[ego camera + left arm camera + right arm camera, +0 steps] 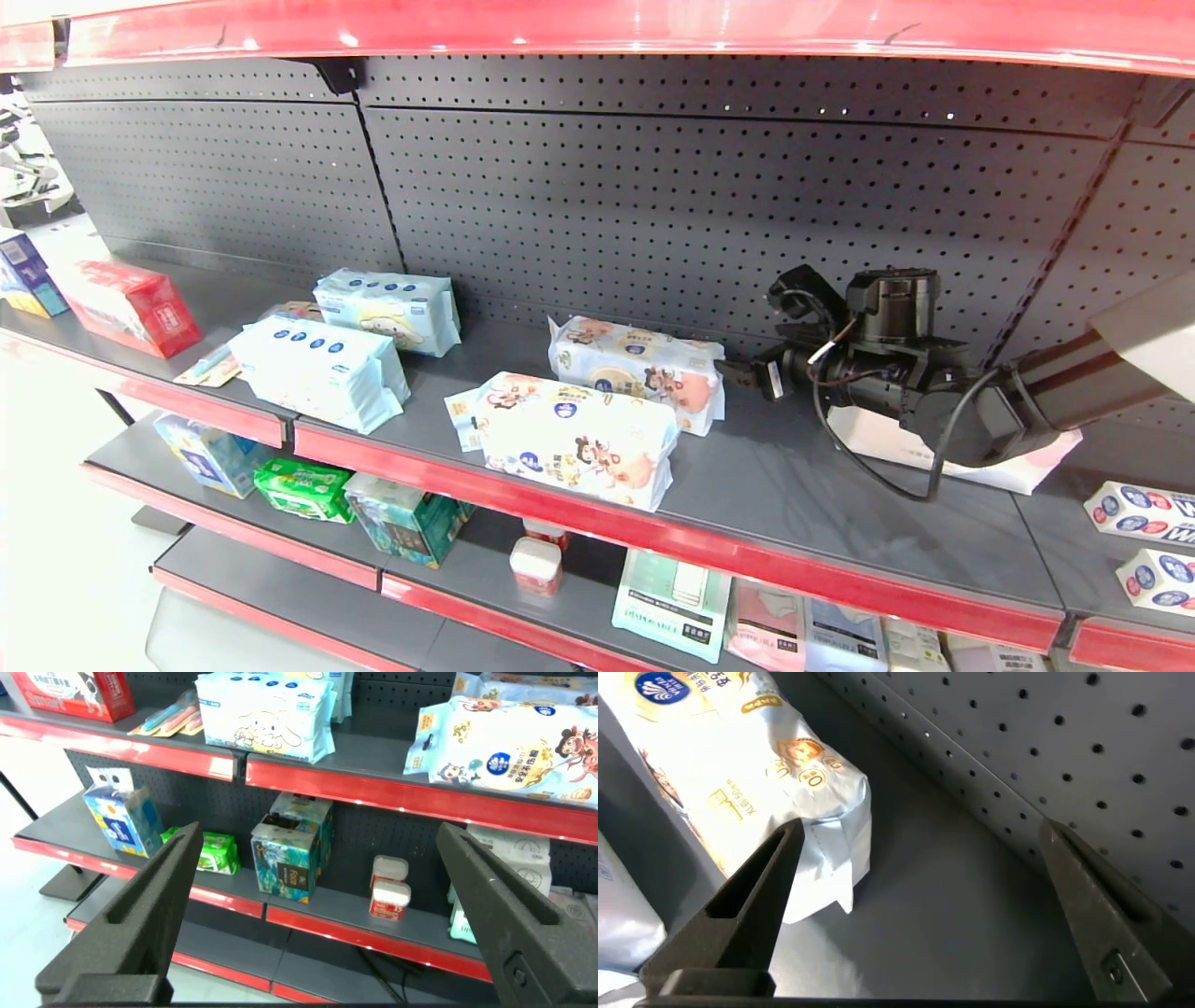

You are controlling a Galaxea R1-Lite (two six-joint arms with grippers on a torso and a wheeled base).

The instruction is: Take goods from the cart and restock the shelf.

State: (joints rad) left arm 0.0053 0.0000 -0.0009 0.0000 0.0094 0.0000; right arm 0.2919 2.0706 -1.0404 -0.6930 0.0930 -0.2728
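- White, with a cartoon print, the rear cartoon pack point(639, 371) of tissues lies flat on the dark shelf point(794, 485), close to the perforated back panel point(653, 187).
- Just in front of it lies the front cartoon pack point(574, 439), of the same kind, turned a little and near the red edge of the shelf.
- Just beside the right end of the rear cartoon pack are the right jaws; they stand wide apart and hold nothing. Whether one of them touches the sealed end of the pack, I cannot tell.
- Behind them the right arm point(1027, 401) is low over a white flat pack point(1018, 467).
- Before the lower shelves are the left jaws, also spread and empty; beyond them stand a teal box point(291, 854) and two small red-and-white jars point(390, 889).
- Further left on the upper shelf lies a blue-and-white pack point(322, 369), a second blue-and-white pack point(390, 310) behind it, and then a red box point(131, 303).
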